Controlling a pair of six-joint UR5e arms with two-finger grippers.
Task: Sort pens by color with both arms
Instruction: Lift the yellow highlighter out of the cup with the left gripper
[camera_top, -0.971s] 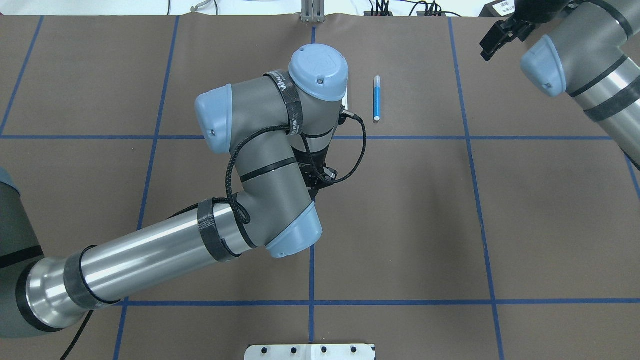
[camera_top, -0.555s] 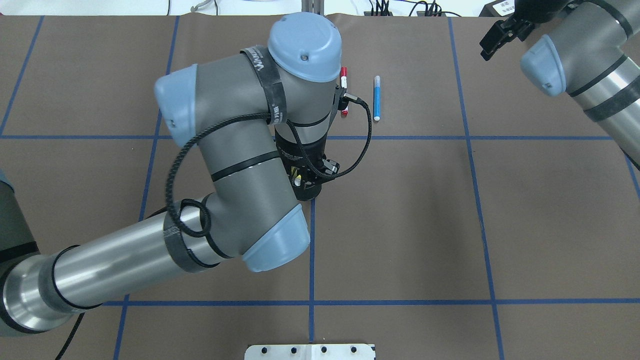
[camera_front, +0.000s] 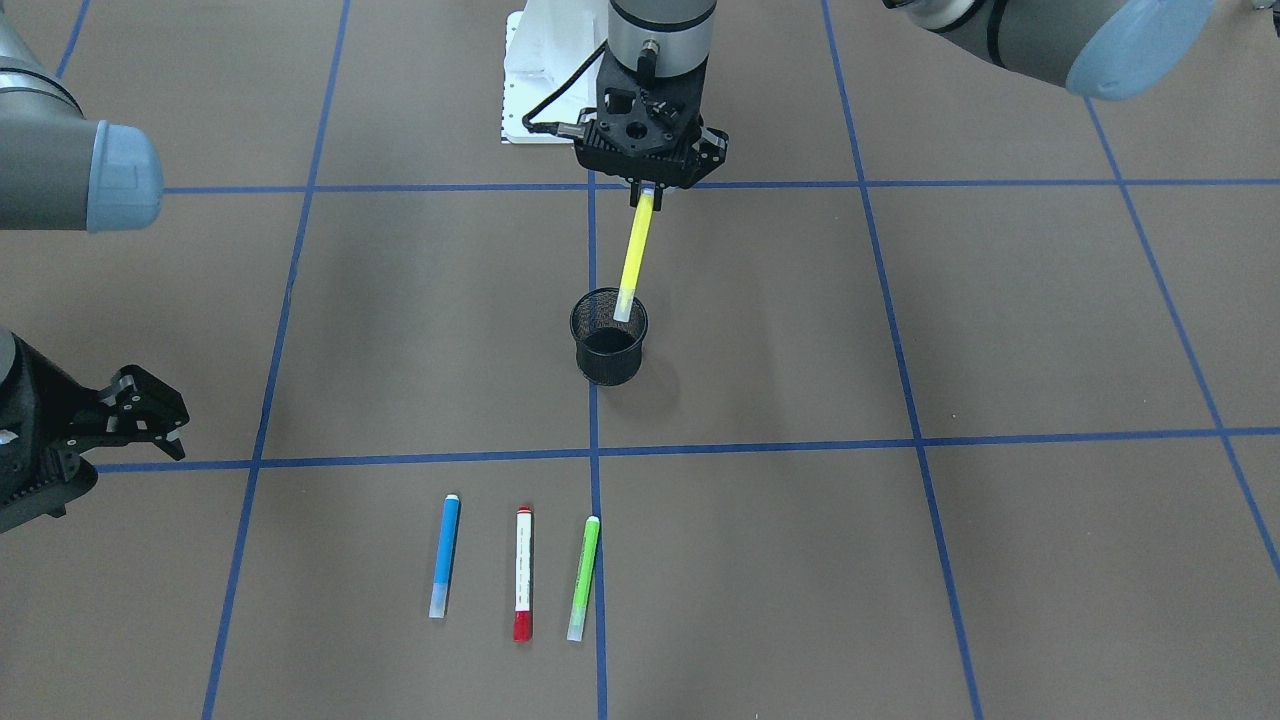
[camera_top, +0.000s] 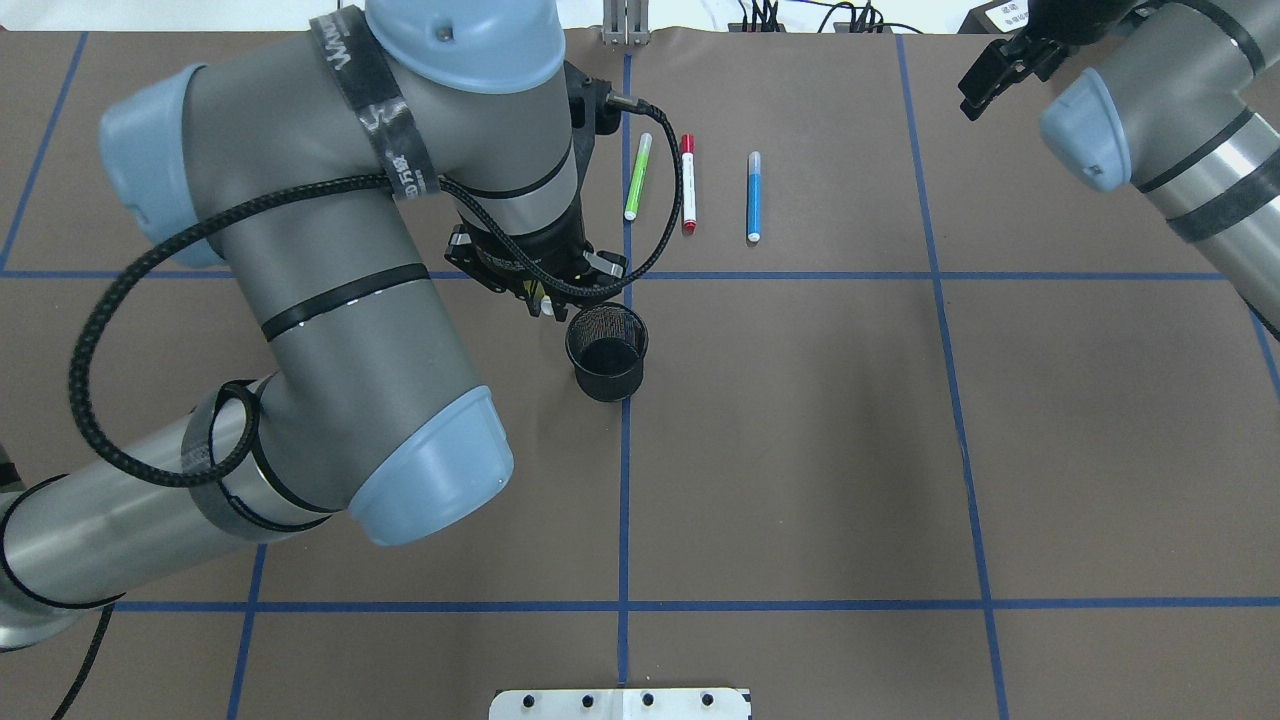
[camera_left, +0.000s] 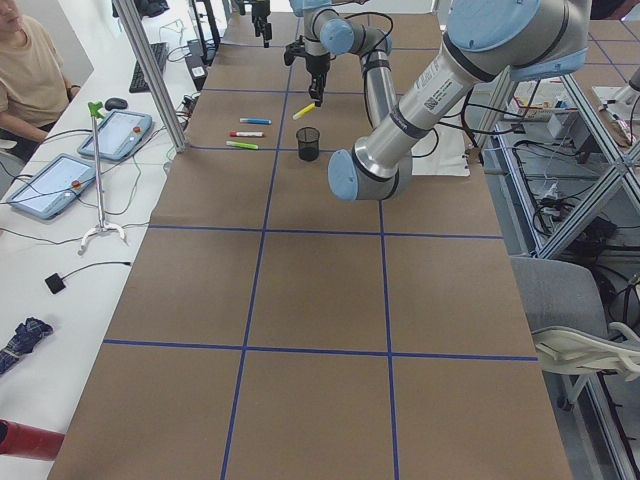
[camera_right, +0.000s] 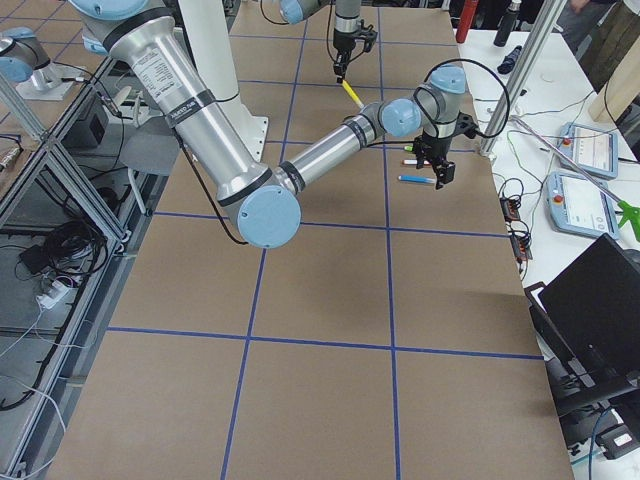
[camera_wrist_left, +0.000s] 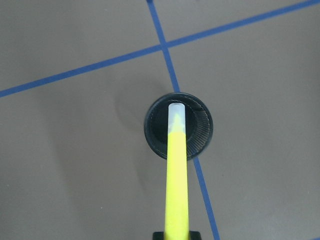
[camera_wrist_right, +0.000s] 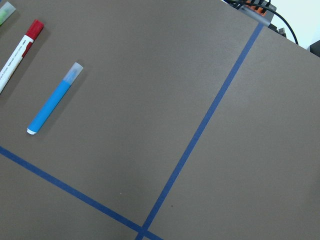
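From across the counter (camera_front: 900, 300), my left end effector (camera_front: 647, 195) pinches the top of the yellow pen (camera_front: 634, 250). The pen is a slim, bright yellow barrel ending in a pale translucent cap, and it hangs tilted with the cap end lowest, over the black mesh cup (camera_front: 610, 372). Beyond the cup from my base, past a blue tape line (camera_front: 800, 445), three pens lie side by side but apart. The green pen (camera_front: 583, 578) is nearest the cup's line, the white-barrelled pen (camera_front: 522, 570) with its red cap is in the middle, and the blue pen (camera_front: 445, 555) is outermost. My right end effector (camera_front: 150, 412) hangs well off to the cup's side, and its fingers stand wide open.

From overhead, my left wrist covers nearly all of the yellow pen, with the cup just beside it.

From the left end, the yellow pen slants in the air above the cup, clear of its rim.

In my left wrist view, the yellow barrel runs up to the pale cap, which is framed by the cup's dark mouth.

In my right wrist view, the blue pen lies flat beside the red-capped one.
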